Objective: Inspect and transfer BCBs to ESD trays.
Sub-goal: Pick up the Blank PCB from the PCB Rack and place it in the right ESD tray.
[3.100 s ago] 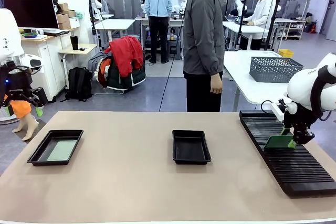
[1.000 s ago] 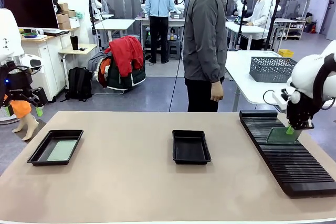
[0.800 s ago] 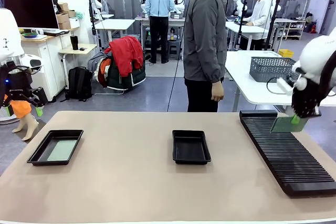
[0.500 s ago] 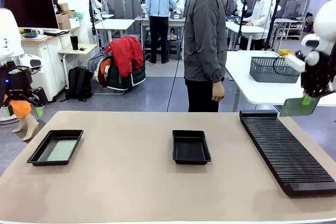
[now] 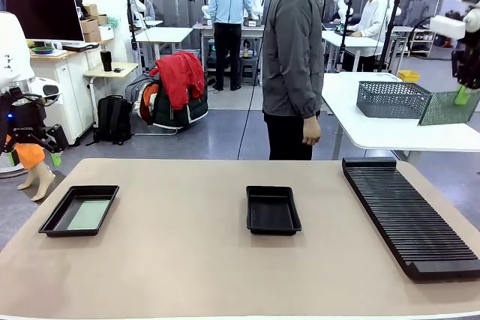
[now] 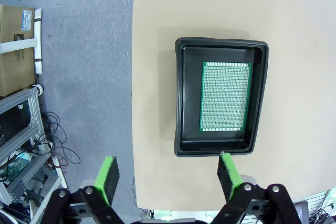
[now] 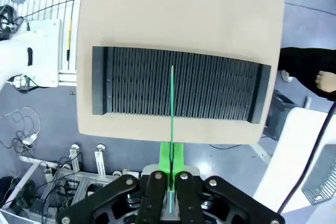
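Edge-on BCB point(image 5: 444, 110) sits clamped between the right jaws.

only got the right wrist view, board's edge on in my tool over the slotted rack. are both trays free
Observer: No. The left ESD tray already has a BCB lying flat on its floor.
Operator: ok and the middle one
Observer: The middle ESD tray shows a bare black floor, so it looks free for the held BCB in your right tool.
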Tool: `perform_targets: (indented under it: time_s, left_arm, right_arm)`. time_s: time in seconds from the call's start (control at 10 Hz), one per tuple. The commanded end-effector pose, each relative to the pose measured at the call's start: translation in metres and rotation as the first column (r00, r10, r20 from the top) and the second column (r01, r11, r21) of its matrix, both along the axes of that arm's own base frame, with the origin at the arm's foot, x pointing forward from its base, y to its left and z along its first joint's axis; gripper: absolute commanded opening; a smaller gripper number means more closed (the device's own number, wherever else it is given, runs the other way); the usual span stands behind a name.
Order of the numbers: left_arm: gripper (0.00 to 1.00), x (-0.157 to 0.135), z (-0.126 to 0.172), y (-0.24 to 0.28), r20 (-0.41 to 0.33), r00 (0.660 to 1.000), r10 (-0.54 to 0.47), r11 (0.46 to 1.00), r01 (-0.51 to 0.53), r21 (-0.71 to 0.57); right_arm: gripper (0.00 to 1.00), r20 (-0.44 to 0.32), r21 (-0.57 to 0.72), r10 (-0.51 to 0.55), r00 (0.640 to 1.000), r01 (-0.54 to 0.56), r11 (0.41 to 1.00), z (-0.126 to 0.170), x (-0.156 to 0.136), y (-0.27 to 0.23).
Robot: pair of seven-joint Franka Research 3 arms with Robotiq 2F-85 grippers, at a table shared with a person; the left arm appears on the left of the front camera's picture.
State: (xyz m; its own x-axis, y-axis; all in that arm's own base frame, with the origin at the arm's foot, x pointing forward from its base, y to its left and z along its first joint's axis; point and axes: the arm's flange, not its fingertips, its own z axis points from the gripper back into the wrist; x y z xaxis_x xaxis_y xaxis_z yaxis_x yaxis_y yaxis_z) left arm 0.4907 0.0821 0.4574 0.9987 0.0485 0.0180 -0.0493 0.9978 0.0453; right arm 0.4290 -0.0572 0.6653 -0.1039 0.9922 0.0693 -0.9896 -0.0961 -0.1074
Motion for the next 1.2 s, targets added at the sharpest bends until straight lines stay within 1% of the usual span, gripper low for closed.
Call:
perform_targets:
  time_s: [0.0,0.3,0.4,1.1]
  left_arm:
    - [1.0,-0.001,-0.001,0.0,0.003,1.0,-0.001,1.0,0.001,-0.004]
    - [1.0,-0.001,-0.001,0.0,0.003,1.0,-0.001,1.0,0.001,-0.004]
    - [1.0,-0.001,-0.001,0.0,0.003,1.0,-0.001,1.0,0.001,-0.004]
    - [1.0,-0.001,-0.001,0.0,0.003,1.0,-0.001,1.0,0.001,-0.004]
  right_arm:
    - [0.0,-0.016,0.014,-0.005,1.0,0.006,1.0,0.017,0.006,0.003]
    - [0.0,-0.001,0.047,0.019,1.0,-0.019,0.999,0.028,0.002,0.005]
    - [0.0,0.008,0.009,0.002,1.0,-0.002,1.0,0.026,0.0,0.001]
    - [0.0,0.008,0.009,0.002,1.0,-0.002,1.0,0.026,0.0,0.001]
